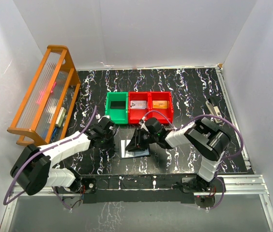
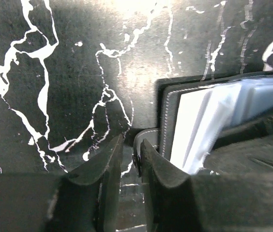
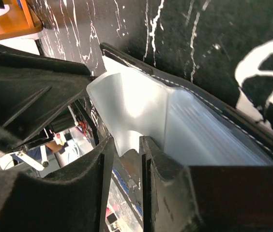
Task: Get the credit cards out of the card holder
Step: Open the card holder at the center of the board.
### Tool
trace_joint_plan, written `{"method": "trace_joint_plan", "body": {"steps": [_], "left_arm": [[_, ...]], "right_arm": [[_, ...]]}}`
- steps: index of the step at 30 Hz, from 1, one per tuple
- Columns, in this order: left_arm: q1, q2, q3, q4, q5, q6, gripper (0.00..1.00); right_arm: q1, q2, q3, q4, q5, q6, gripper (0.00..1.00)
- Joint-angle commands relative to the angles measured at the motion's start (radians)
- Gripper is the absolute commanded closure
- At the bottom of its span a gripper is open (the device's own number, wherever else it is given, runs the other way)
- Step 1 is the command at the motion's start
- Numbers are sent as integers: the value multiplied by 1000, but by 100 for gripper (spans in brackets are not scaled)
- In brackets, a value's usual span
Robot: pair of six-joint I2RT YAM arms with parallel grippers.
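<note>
Though unclear from overhead, the left end effector (image 2: 129, 151) and right end effector (image 3: 127, 147) each pinch the card holder (image 2: 189, 121).

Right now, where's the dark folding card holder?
Top view, centre: the card holder lies between left gripper and right gripper, nearside of a red plastic bin.

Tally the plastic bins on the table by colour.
Green bin: 1
Red bin: 2
Total: 3
</note>
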Motion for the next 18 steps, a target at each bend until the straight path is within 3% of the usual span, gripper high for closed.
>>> {"method": "trace_joint_plan", "body": {"steps": [1, 3, 7, 11, 18], "left_arm": [[8, -86, 66, -37, 39, 29, 72], [7, -113, 89, -41, 59, 33, 50], [7, -131, 118, -3, 123, 45, 34], [8, -88, 144, -8, 133, 41, 32], [8, 74, 170, -34, 127, 30, 34]], "right_arm": [[13, 33, 82, -136, 40, -99, 72], [16, 43, 94, -164, 52, -107, 70], [18, 51, 80, -151, 60, -98, 69], [18, 47, 61, -131, 58, -89, 70], [18, 30, 42, -93, 63, -71, 85]]}}
